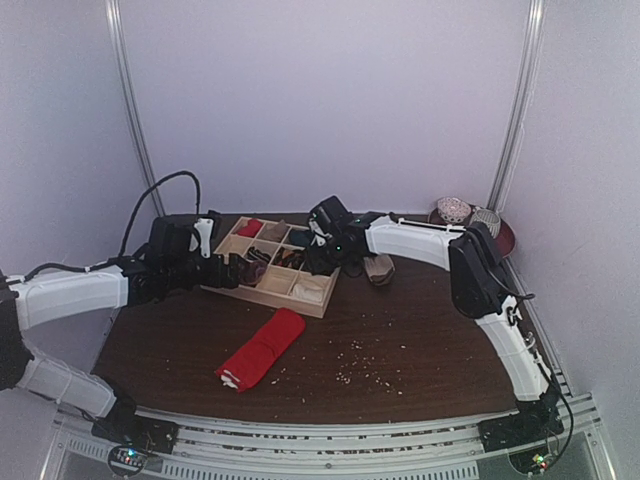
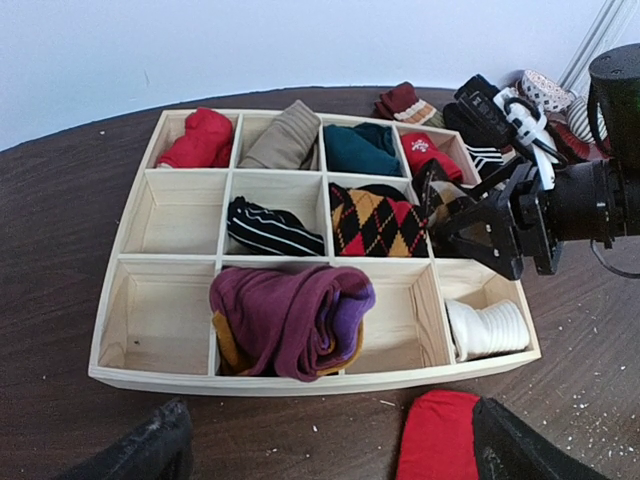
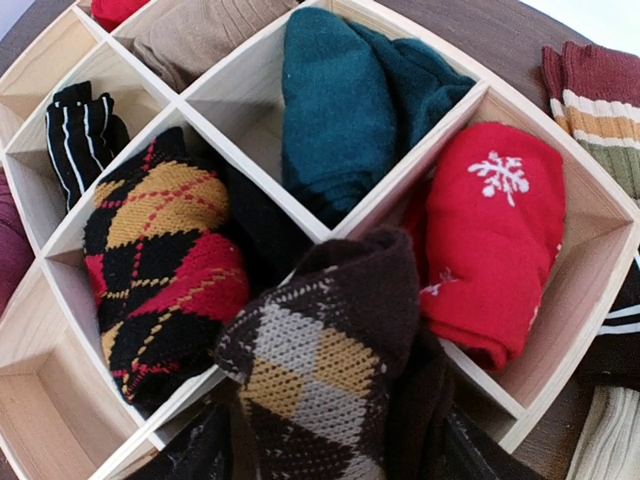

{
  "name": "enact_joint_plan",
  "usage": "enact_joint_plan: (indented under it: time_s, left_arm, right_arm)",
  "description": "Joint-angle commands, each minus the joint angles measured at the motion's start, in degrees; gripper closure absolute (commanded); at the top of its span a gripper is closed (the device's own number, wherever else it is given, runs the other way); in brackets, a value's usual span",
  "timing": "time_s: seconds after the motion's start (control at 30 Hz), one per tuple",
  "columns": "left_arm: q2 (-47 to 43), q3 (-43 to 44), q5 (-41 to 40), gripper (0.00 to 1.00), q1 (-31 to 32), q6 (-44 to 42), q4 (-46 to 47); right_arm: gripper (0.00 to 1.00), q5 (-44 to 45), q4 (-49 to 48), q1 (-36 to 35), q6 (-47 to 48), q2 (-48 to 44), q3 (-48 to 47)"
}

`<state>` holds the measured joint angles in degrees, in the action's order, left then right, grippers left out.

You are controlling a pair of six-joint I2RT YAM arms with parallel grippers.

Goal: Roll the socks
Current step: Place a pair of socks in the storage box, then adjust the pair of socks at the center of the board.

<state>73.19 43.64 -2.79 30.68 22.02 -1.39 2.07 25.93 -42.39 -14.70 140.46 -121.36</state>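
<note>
On the dark table (image 1: 420,330), just in front of the wooden tray (image 2: 300,382), your red sock (image 1: 262,348) is lying flat and apart from the tray. In the overhead view its long axis is running on a slant from near left to far right, and the far end is pointing toward the tray's near right corner. Your brown argyle sock (image 3: 320,370) is sitting bunched up over the right-hand end of the tray's middle row, draping across a divider. It is too crumpled for you to tell which way its length is running.

You are working with two task socks, one red and one brown argyle. The tray is showing twelve compartments in three rows of four. Eight other rolled socks are resting in it: red, tan, teal, red with a snowflake, black striped, black-and-red argyle, purple and white.

Your left gripper (image 2: 335,430) is hovering at the tray's near left side with its jaws spread wide, and the red sock is showing between them. Your right gripper (image 1: 322,260) is reaching over the tray, and its jaws appear to be pinching the brown argyle sock, though fabric is covering most of the fingers.
</note>
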Motion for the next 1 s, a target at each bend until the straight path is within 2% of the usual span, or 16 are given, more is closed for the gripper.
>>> enact_joint_plan:
  time_s: [0.0, 0.37, 0.57, 0.87, 0.93, 0.97]
  left_arm:
    - [0.84, 1.63, -0.48, 0.04, -0.43, -0.40, 0.90]
    - [1.56, 1.89, -0.29, 0.04, -0.44, -0.51, 0.95]
    - [2.17, 1.98, -0.05, 0.04, -0.44, -0.66, 1.04]
    - [2.66, 2.04, 0.17, 0.05, -0.43, -0.75, 0.95]
    - [2.82, 2.02, 0.36, 0.05, -0.44, -0.71, 0.85]
    - [2.88, 2.06, 0.40, 0.05, -0.43, -0.79, 0.86]
  right_arm:
    - [0.33, 2.82, 2.72, 1.08, 0.78, -3.90, 1.52]
    - [0.32, 2.08, 0.51, 1.08, 1.89, -6.54, 2.08]
    - [0.43, 0.44, -1.08, 1.08, 2.68, -4.74, 1.79]
    - [0.48, -1.87, -1.70, 1.34, 3.80, 0.98, -1.20]
    - [0.53, -2.24, -1.27, 1.43, 3.97, 2.48, -2.22]
    - [0.59, -2.07, -1.03, 1.48, 3.98, 3.01, -2.55]
